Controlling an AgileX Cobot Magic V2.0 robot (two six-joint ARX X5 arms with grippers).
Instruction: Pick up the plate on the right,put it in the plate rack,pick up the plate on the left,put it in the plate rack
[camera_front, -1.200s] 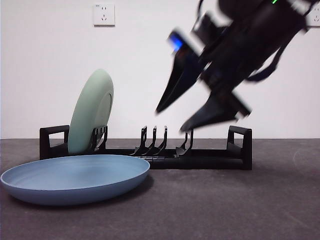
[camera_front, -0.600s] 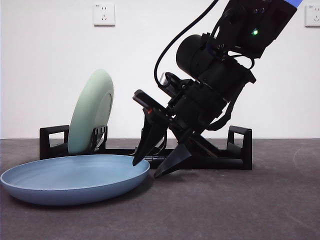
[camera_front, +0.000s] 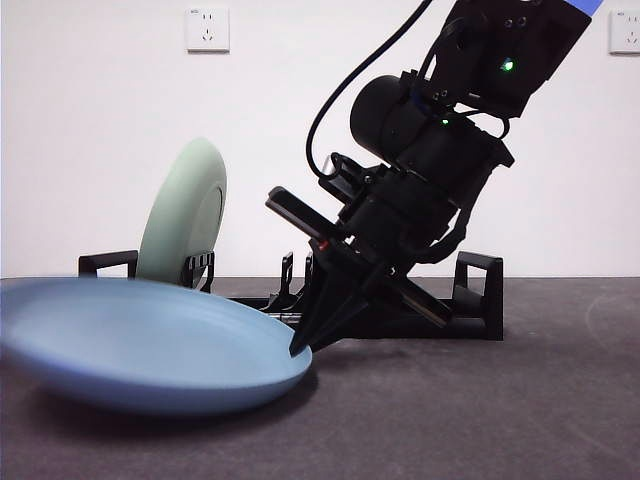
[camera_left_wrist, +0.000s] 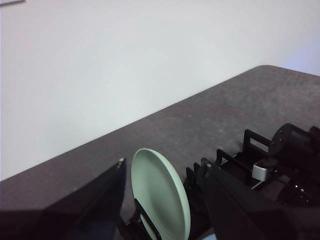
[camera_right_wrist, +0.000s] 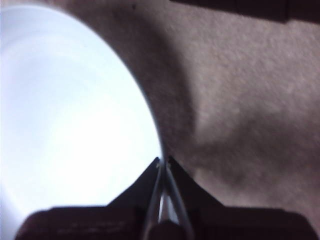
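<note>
A blue plate (camera_front: 140, 345) lies tilted on the dark table in the front view, its left side raised. My right gripper (camera_front: 300, 348) reaches down from the upper right and is shut on its right rim. In the right wrist view the jaws of the right gripper (camera_right_wrist: 164, 160) meet over the pale plate (camera_right_wrist: 75, 115) edge. A green plate (camera_front: 185, 215) stands on edge at the left end of the black plate rack (camera_front: 478, 290). My left gripper (camera_left_wrist: 162, 162) hangs open high above the green plate (camera_left_wrist: 160, 195) and the plate rack (camera_left_wrist: 252, 142), touching nothing.
The rack's middle and right prongs (camera_front: 290, 280) stand partly hidden behind the right arm (camera_front: 430, 170). A white wall with a socket (camera_front: 208, 29) rises behind the table. Bare dark tabletop (camera_front: 480, 410) stretches to the front right.
The right gripper came down from above the rack, straddled the blue plate's right rim and shut on it. The plate now sits tilted, with that rim lower.
</note>
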